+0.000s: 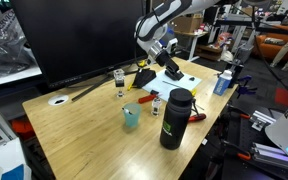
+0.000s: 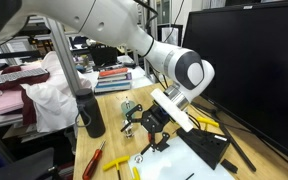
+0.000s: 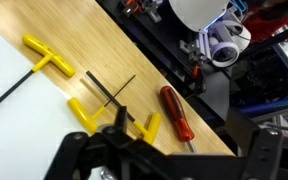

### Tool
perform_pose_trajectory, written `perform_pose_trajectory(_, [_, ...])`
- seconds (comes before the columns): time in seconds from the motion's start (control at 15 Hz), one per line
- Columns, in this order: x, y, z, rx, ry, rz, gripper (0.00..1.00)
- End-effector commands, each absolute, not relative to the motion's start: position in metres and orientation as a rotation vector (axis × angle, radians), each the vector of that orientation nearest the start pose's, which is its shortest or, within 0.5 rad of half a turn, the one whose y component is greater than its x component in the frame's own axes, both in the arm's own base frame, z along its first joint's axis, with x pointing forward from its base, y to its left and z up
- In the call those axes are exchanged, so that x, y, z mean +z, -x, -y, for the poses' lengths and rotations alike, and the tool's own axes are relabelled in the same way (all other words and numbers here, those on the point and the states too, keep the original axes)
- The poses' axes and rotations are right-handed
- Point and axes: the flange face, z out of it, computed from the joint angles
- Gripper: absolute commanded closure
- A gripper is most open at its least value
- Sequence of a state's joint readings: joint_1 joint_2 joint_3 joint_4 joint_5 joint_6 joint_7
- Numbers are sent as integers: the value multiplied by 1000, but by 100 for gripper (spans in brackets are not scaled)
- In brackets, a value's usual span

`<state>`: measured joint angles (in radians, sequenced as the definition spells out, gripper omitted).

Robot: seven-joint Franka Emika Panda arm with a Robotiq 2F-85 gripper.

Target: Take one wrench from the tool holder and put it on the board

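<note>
While the gripper (image 1: 170, 68) hovers over the board (image 1: 181, 75), open and empty, reaching looks current; lowering comes next.

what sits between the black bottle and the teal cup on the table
A small clear vial: in an exterior view, it stands between the black bottle and the teal cup.

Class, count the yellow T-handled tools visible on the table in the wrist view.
3: one upper left beside the white board, two low centre near the claw; others may be hidden beneath it.
</note>
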<state>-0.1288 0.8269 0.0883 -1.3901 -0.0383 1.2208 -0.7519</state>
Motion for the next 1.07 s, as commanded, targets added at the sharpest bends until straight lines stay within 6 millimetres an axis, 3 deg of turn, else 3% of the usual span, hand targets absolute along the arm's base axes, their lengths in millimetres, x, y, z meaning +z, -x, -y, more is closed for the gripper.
perform_pose_trajectory(0.0, [204, -623, 34, 1072, 2447, 810, 0])
perform_pose_trajectory(0.33, [237, -662, 18, 821, 2676, 780, 0])
perform_pose_trajectory(0.67, [271, -686, 22, 595, 2980, 657, 0])
perform_pose_trajectory(1.0, [272, -697, 38, 461, 3168, 286, 0])
